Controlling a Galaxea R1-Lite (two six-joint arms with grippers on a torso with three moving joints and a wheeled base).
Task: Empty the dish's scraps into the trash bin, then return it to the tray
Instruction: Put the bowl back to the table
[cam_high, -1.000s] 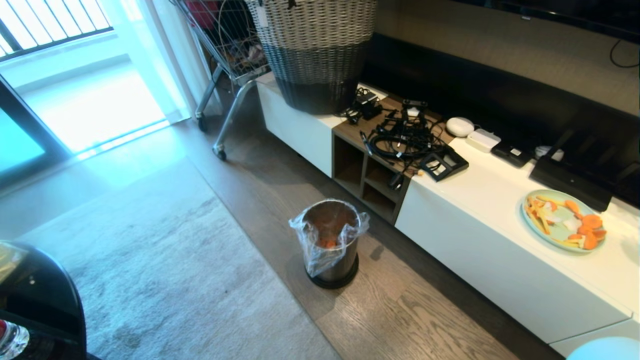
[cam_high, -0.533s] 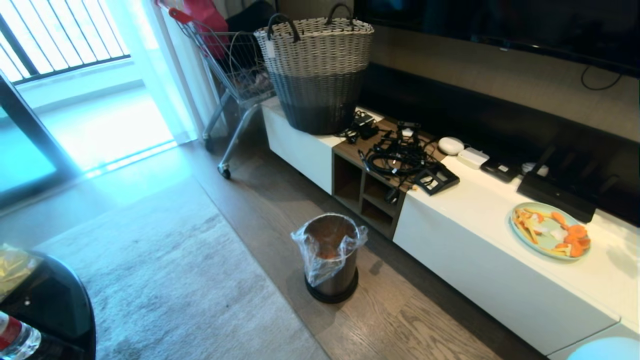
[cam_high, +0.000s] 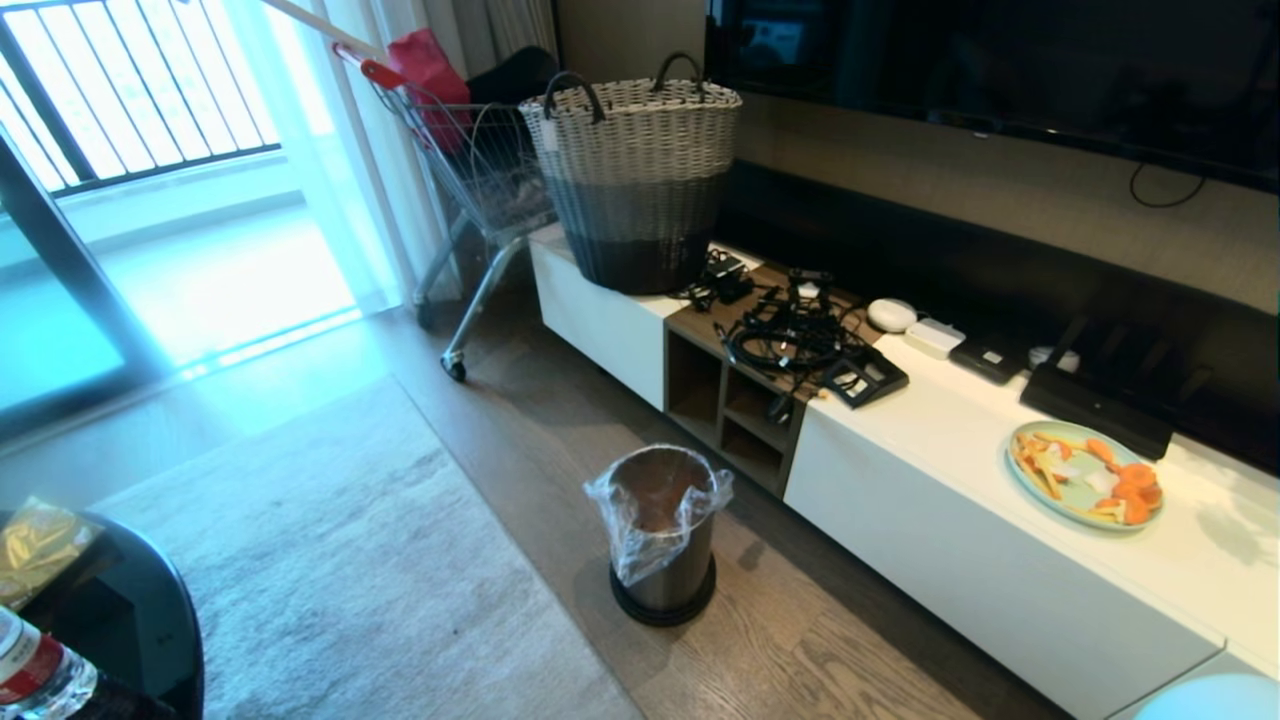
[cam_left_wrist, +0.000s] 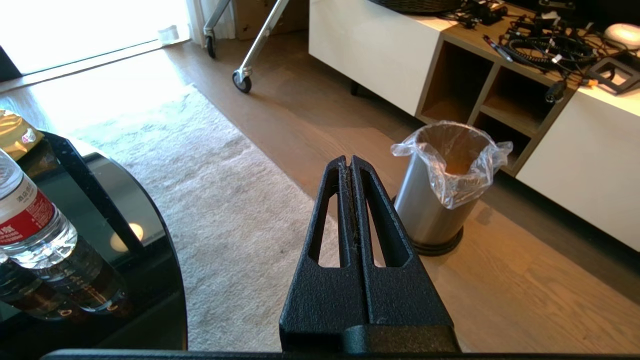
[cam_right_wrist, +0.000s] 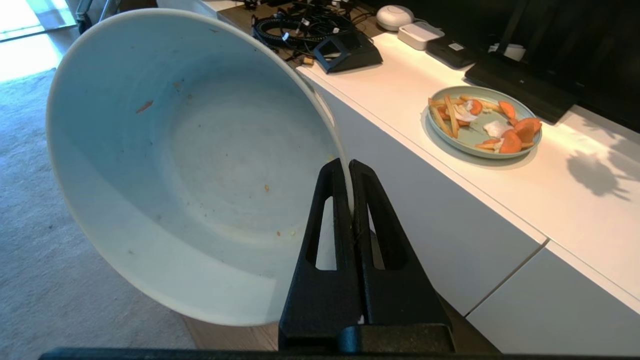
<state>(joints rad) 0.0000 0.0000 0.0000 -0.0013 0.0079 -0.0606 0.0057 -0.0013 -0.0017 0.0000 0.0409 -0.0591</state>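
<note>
Since the earlier frame my view has tilted upward; nothing itself shifts. Right pincer (cam_right_wrist: 348, 172) clamps the dish's (cam_right_wrist: 190, 165) rim: white, deep, tipped sideways, bare but for crumbs. Left pincer (cam_left_wrist: 348, 162) is closed, empty, near the trash bin (cam_high: 662, 530), bag-lined steel, on the floor beside the TV stand (cam_high: 950, 440).

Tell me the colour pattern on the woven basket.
The woven basket is pale cream on top and dark grey-black below, with dark handles; clearest in the head view.
</note>
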